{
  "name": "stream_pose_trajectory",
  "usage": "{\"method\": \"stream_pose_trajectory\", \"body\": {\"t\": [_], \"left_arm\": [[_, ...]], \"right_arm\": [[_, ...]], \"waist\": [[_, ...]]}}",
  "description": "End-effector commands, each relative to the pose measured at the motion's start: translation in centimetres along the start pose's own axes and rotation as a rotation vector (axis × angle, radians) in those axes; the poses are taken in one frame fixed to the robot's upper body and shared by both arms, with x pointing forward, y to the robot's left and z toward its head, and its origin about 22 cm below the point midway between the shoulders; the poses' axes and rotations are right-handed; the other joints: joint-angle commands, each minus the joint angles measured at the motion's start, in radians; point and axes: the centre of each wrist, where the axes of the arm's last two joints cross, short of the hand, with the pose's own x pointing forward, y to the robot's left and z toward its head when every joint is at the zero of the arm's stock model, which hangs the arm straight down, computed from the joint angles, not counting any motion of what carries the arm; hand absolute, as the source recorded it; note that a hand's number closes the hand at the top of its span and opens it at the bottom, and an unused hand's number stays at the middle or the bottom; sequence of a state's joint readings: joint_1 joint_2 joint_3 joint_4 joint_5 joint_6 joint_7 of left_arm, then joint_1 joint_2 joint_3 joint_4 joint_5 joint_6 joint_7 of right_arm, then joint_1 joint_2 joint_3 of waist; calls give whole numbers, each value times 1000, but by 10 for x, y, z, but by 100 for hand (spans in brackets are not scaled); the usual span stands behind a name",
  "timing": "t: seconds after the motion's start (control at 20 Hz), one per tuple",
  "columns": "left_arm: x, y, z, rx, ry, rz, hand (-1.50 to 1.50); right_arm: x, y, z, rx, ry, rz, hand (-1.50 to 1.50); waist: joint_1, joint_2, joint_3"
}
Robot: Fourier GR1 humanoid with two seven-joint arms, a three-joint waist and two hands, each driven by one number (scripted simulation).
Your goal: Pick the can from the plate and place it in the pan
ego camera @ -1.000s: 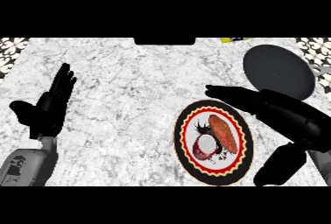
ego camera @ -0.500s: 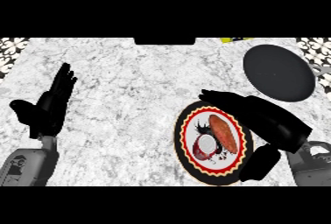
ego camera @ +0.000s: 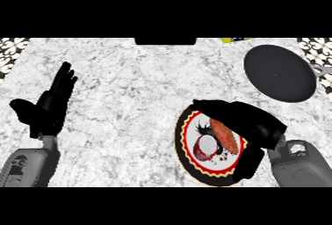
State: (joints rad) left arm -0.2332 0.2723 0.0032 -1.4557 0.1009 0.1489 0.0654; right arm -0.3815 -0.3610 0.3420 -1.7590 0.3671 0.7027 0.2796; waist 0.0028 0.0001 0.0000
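Note:
The can (ego camera: 222,133) stands upright on the round plate (ego camera: 184,137), which has a red and yellow patterned rim; its red-orange wall and pale end both show. My right hand (ego camera: 251,125) is beside the can, fingers reaching past its far side and the thumb low by the plate's right rim. The fingers are nearly straight and not closed on the can. At the upper right sits the dark round pan (ego camera: 280,73), nothing inside it. Well away from the plate, my left hand (ego camera: 47,110) rests open at the left with its fingers up.
The pan's grey handle (ego camera: 321,70) points toward the right edge. A yellow object (ego camera: 236,40) and a dark block (ego camera: 165,41) sit at the counter's far edge. Bare marble lies between my left hand and the plate.
My right hand has swung left and down from beside the pan to over the plate, its fingers stretched out behind the can. The left hand has not moved.

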Motion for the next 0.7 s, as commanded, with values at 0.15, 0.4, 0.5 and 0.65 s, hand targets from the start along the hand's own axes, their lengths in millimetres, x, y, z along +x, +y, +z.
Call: {"method": "stream_pose_trajectory", "body": {"t": [0.15, 0.4, 0.5, 0.65], "left_arm": [[-1, 11, -9, 8, 5, 13, 0], [6, -12, 0, 10, 11, 4, 0], [-2, -9, 9, -4, 1, 12, 0], [8, 15, -3, 12, -3, 8, 0]], "right_arm": [[-21, 11, -6, 37, 9, 44, -150], [4, 23, -3, 83, 80, 151, -150], [10, 32, -12, 85, 103, 191, -150], [3, 38, -22, 97, 119, 196, -150]], "waist": [[-2, 0, 0], [-6, -2, 0], [-2, -1, 0], [-2, 0, 0]]}}
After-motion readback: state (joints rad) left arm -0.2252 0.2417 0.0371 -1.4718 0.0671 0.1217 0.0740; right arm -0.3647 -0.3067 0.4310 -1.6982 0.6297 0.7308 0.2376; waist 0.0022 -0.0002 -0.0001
